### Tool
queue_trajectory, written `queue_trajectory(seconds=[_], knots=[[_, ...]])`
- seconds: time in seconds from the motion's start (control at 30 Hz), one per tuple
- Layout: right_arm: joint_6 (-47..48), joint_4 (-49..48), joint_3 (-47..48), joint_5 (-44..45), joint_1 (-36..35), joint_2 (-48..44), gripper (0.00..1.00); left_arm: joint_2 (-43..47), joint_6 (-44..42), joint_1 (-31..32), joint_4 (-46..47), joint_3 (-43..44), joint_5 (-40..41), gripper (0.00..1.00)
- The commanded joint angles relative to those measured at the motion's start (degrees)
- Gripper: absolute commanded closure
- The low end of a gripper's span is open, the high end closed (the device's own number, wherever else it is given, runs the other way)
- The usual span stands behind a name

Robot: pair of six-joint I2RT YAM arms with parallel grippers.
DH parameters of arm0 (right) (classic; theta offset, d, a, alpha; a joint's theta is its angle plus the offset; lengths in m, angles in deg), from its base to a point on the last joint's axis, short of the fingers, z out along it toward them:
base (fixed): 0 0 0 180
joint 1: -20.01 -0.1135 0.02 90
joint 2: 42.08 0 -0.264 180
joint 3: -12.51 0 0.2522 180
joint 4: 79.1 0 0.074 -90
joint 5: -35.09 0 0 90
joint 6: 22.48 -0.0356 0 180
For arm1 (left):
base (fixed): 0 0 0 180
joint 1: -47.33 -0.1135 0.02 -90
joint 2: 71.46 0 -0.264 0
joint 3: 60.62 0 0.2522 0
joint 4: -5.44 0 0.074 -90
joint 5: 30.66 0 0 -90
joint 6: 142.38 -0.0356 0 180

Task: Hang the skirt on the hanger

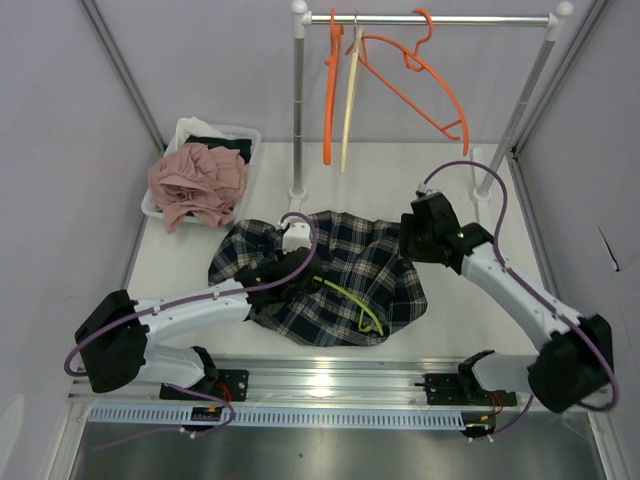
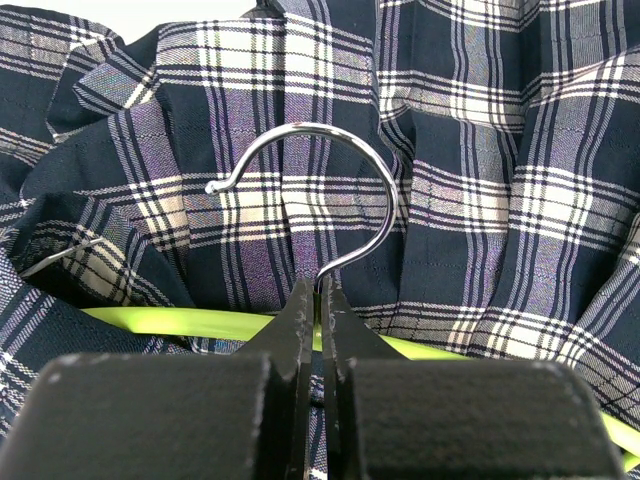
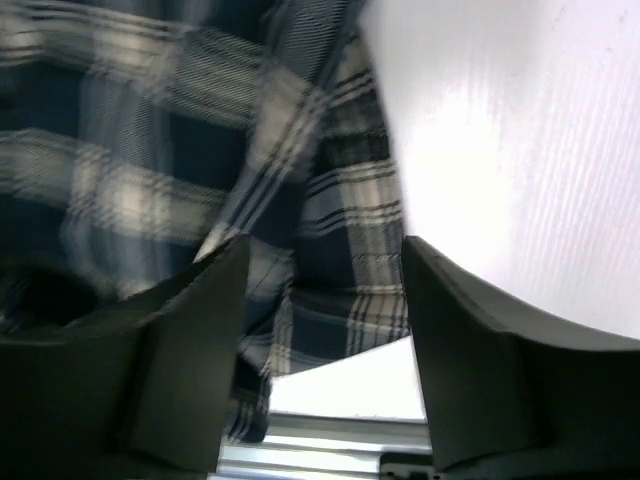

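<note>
Left tool [image 2: 320, 300] clamps the hanger [image 2: 170, 322] by its hook — right tool [image 3: 325, 248] gapes wide over the skirt [image 3: 150, 150].

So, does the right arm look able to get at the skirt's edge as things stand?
Probably yes. The right gripper is open right at the edge of the skirt, which lies on the table with nothing covering that edge. The left gripper, shut on the hanger hook, is out of the way.

White links and black joint housings are seen on left arm [image 1: 190, 310] and right arm [image 1: 520, 295]; purple cables are looped along both; fingers [image 2: 150, 420] matte black.
</note>
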Motion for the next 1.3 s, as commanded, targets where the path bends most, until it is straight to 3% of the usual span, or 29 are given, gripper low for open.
queue_trajectory(seconds=[0.0, 0.07, 0.27, 0.47, 1.0, 1.27], knots=[[-4.4, 0.3, -3.1, -0.2, -4.5, -10.2, 0.43, 1.6, 2.4, -0.1, 1.3, -0.3, 3.0, 1.0], [-6.2, 2.1, -4.8, -0.1, -8.2, -13.3, 0.51, 1.3, 2.3, -0.1, 1.3, 0.3, 2.9, 1.0], [-14.0, 2.0, -14.0, -2.7, -18.1, -21.2, 0.59, 1.0, 2.3, -0.1, 1.3, 0.9, 2.7, 1.0], [-18.3, 1.7, -18.4, -0.8, -24.5, -22.4, 0.59, 1.0, 2.1, -0.1, 1.1, 1.5, 2.9, 1.0], [-20.9, -3.1, -24.6, -2.4, -27.3, -19.9, 0.59, 1.0, 1.7, -0.1, 1.0, 2.2, 3.1, 1.0], [-21.3, -5.8, -26.4, -2.1, -27.3, -17.9, 0.68, 1.7, 1.2, -0.1, 1.1, 2.7, 3.5, 1.0]])
